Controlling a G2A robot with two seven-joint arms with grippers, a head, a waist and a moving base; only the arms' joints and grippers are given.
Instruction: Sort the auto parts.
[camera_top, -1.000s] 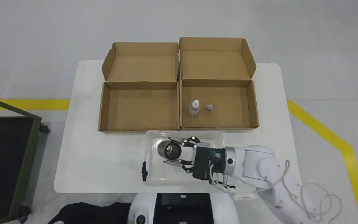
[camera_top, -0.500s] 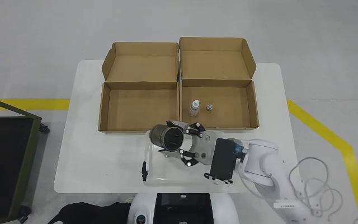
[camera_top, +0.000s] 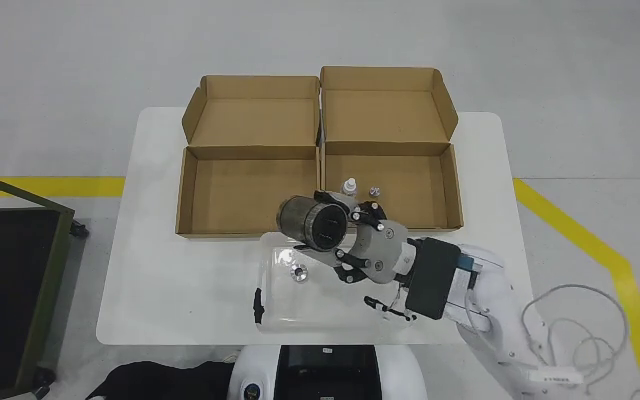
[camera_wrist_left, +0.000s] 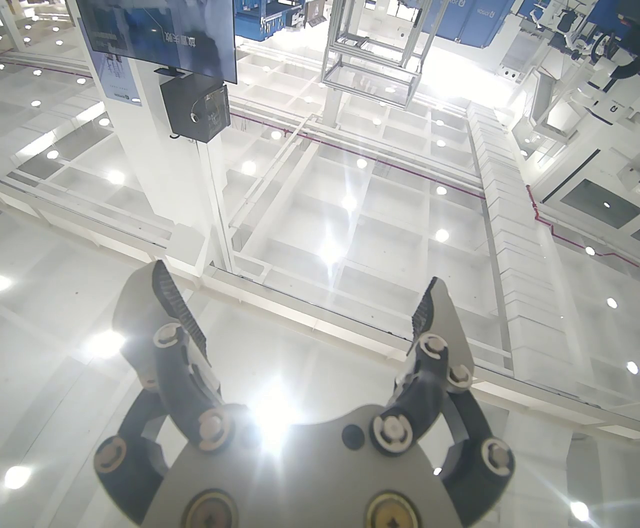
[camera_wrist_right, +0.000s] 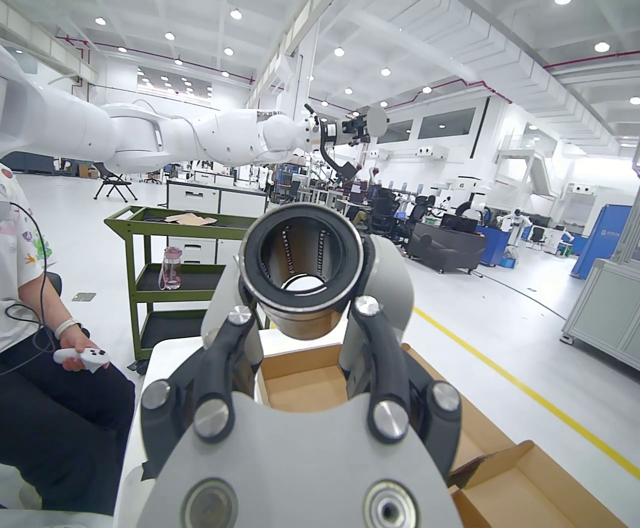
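Holding bearing sleeve (camera_top: 303, 220) clamped across its barrel in right gripper (camera_top: 322, 230), raised over left box (camera_top: 248, 192) near-right corner, beyond clear tray (camera_top: 285, 305) | judged heavy, rigid, slick metal: grip mid-barrel | left gripper (camera_wrist_left: 297, 280) jaws apart, empty

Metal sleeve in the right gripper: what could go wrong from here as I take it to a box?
1. The right gripper pinches the smooth round metal sleeve near one end, so it may slip or swivel.
2. It hangs by the front walls where the left box and right box meet; lowering early could clip cardboard.
3. A swing toward the right box could topple the small bottle standing there.
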